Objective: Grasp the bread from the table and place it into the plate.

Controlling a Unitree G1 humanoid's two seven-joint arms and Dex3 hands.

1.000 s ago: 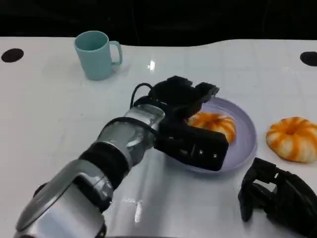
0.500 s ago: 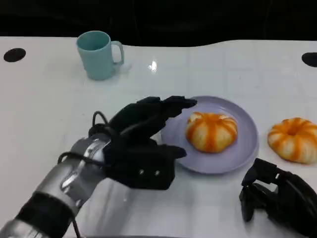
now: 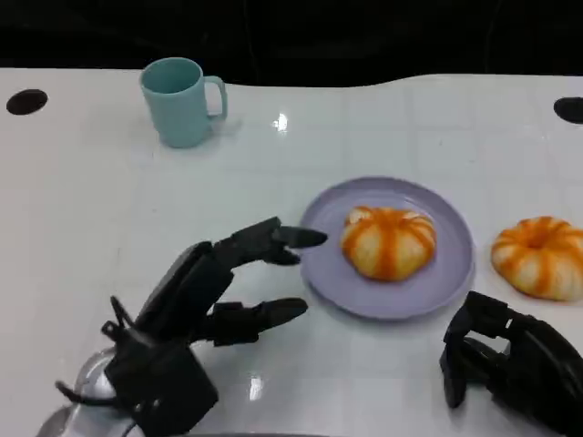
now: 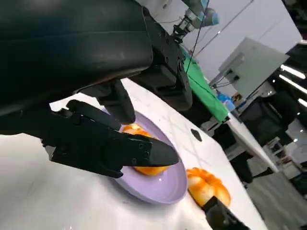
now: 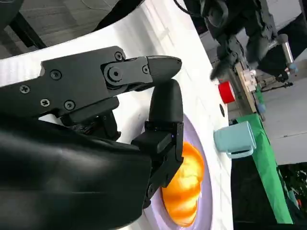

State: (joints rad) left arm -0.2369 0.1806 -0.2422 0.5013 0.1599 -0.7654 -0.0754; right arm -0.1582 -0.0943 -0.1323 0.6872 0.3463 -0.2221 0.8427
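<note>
1. Left hand (image 3: pixel 196 314): held nothing, fingers spread and stretched toward the plate, hovering over the white table (image 3: pixel 82 209) at the lower left of the head view; topmost fingertip just beside the plate's near-left rim.
2. Same left hand (image 4: pixel 96 139) seen from its own wrist: empty, fingers apart, with the plate beyond the tips.
3. Right hand (image 3: pixel 510 364): low at the right of the head view, fingers curled inward around nothing, near the plate's lower-right rim but apart from it.
4. Lavender plate (image 3: pixel 437 282): flat on the table, between the two hands.
5. Orange-striped round bread (image 3: pixel 389 240): resting inside the plate, slightly left of its centre, touched by neither hand; also visible on the plate (image 4: pixel 163 187) from the left wrist (image 4: pixel 144 167).
6. Second striped bread (image 3: pixel 539 256): on the bare table, just right of the plate, not touching it.
7. Teal mug (image 3: pixel 179 100): upright, far left, handle pointing right, well apart from everything else.
</note>
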